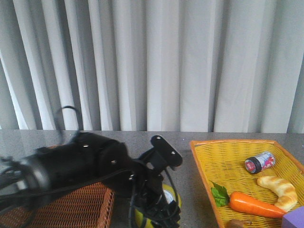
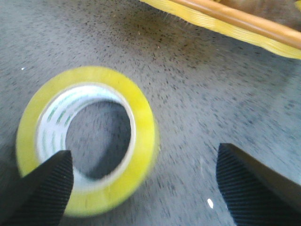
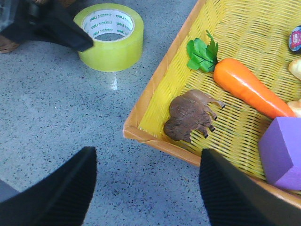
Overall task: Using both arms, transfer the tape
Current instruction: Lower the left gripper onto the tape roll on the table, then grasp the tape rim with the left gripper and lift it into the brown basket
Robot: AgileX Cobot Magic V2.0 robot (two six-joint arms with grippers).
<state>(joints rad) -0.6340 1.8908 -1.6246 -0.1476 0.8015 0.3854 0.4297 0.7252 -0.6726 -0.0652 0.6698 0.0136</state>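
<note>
The yellow tape (image 2: pixel 141 141) lies flat on the grey table, its white printed core facing up. It also shows in the right wrist view (image 3: pixel 117 49), and part of it shows under the left arm in the front view (image 1: pixel 172 199). My left gripper (image 2: pixel 146 188) is open a hand's width above the table. One of its fingers (image 2: pixel 42 188) is near the roll's edge and the other stands well clear of it. My right gripper (image 3: pixel 146 188) is open and empty over bare table, some way from the tape, beside the corner of the yellow basket (image 3: pixel 160 80).
The yellow basket (image 1: pixel 204 164) on the right holds a carrot (image 1: pixel 254 205), bread (image 1: pixel 280 190), a small jar (image 1: pixel 260 162), a purple block (image 3: pixel 282 153) and a brown toy animal (image 3: pixel 190 115). A brown wicker basket (image 1: pixel 80 206) sits under the left arm.
</note>
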